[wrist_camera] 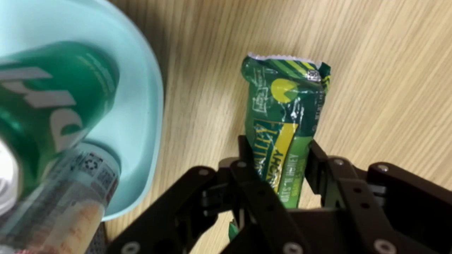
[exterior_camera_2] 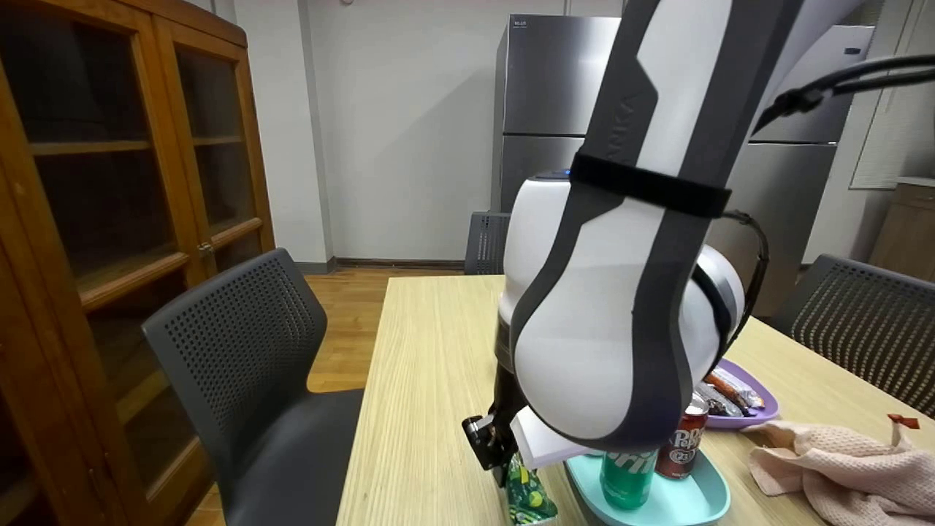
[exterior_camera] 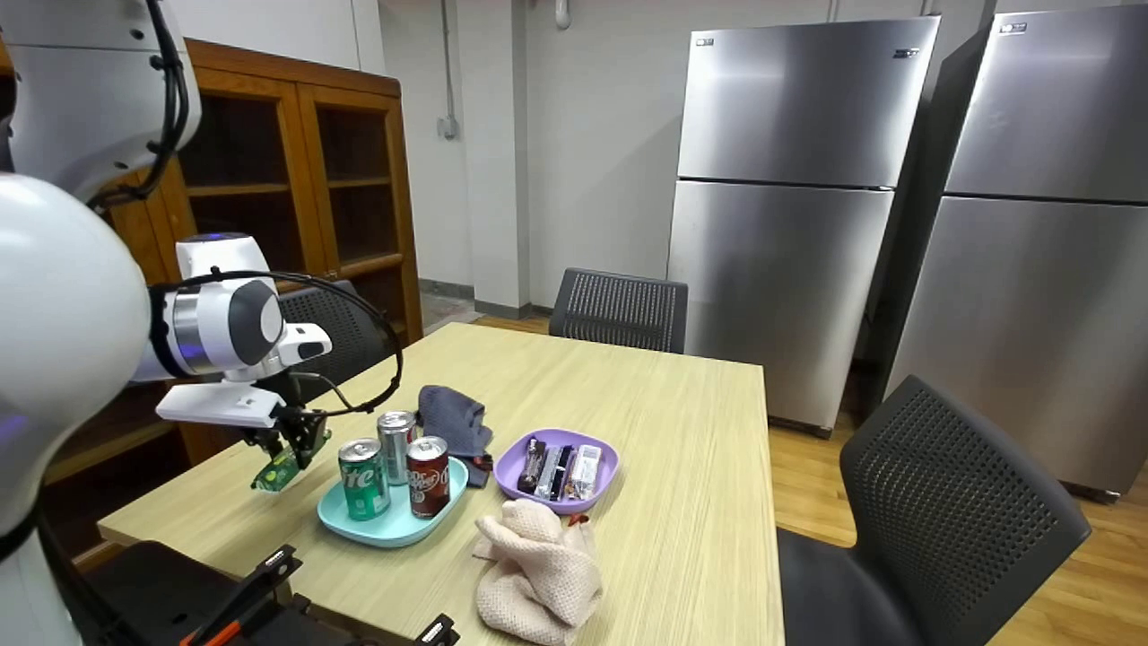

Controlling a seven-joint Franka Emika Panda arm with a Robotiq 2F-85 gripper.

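- Gripper (wrist_camera: 280, 151), black: is gripping a granola bar (wrist_camera: 282, 113) at the lower middle of the wrist view, both fingers pressing against the wrapper's long edges.
- Granola bar, green wrapper with yellow print: is pointing its crimped end toward the upper middle of the wrist view; in both exterior views it is slanting downward beneath the gripper, over the table (exterior_camera: 682, 449). Whether it is touching the tabletop cannot be told.
- Turquoise tray (exterior_camera: 395, 531): is lying left of the lower centre in an exterior view, near the bar but apart from it.
- Cans, three, all upright in the tray: a green can (exterior_camera: 363, 484) is standing to the left, a dark red can (exterior_camera: 428, 480) to the right, a silver can (exterior_camera: 395, 444) behind, between them.
- Purple plate (exterior_camera: 610, 467): is resting at the lower centre, holding wrapped bars (exterior_camera: 584, 471) side by side.
- Grey cloth (exterior_camera: 451, 417): is lying crumpled just behind the tray.
- Pink cloth (exterior_camera: 538, 574): is lying bunched at the bottom centre.
- Refrigerators (exterior_camera: 798, 287), two, steel: are filling the upper right.
- Chairs (exterior_camera: 964, 502), dark: are standing about the table.
- Wooden cabinet (exterior_camera: 300, 161), glass-doored: is occupying the upper left.
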